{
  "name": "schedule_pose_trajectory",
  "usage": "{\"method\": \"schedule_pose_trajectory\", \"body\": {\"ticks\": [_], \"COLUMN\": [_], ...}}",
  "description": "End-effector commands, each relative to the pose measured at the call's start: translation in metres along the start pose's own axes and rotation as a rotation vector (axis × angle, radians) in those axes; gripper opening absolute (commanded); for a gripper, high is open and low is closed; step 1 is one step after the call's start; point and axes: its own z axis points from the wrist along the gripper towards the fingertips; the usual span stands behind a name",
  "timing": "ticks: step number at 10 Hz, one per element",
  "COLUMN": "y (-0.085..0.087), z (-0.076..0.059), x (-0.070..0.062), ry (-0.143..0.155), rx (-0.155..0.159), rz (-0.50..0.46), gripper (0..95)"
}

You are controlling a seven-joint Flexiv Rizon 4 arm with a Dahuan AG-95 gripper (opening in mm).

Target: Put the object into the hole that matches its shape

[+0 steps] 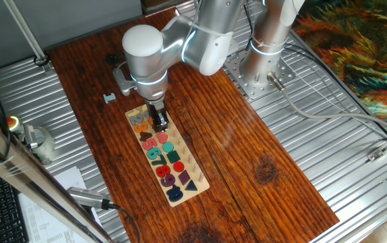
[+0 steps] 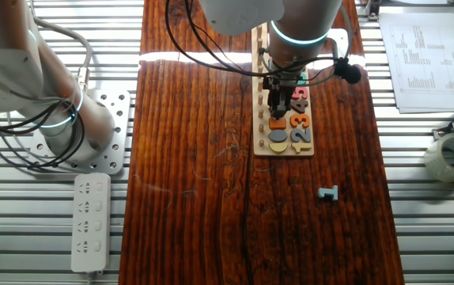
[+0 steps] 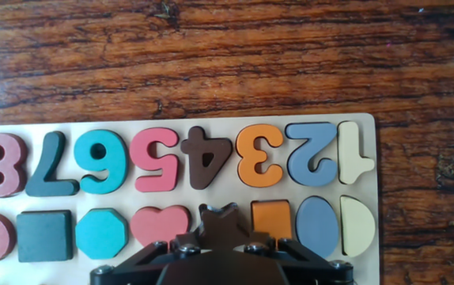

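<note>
The small flat five-pointed star piece (image 3: 221, 220) looks dark brown in the hand view, its upper points showing above the fingers (image 3: 181, 247), between the pink heart and the orange square in the shape row of the long pale wooden puzzle board (image 3: 211, 120). The star-shaped hole beneath it is hidden.

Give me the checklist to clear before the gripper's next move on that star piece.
1. Star piece lined up in the shape row, between the heart and the orange square: ok.
2. Star piece seated flush in the board: cannot tell, the gripper hides its lower part.
3. Gripper open or shut: cannot tell, its fingertips are out of sight.
4. Heart and orange square undisturbed in their slots: ok.
5. Grey-blue loose piece well away from the board: ok.
</note>
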Motion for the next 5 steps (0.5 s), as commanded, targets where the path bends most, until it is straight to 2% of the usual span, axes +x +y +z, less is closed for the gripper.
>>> {"method": "schedule_pose_trajectory", "body": {"ticks": [1, 5], "y": [-0.0002, 0.002], "z": [0.0011, 0.0022], "x": [-0.0008, -0.0007], "ry": [-0.001, 0.005], "rx": [-0.001, 0.0], "rz": [0.006, 0.011], "gripper": [0.0, 0.0]}}
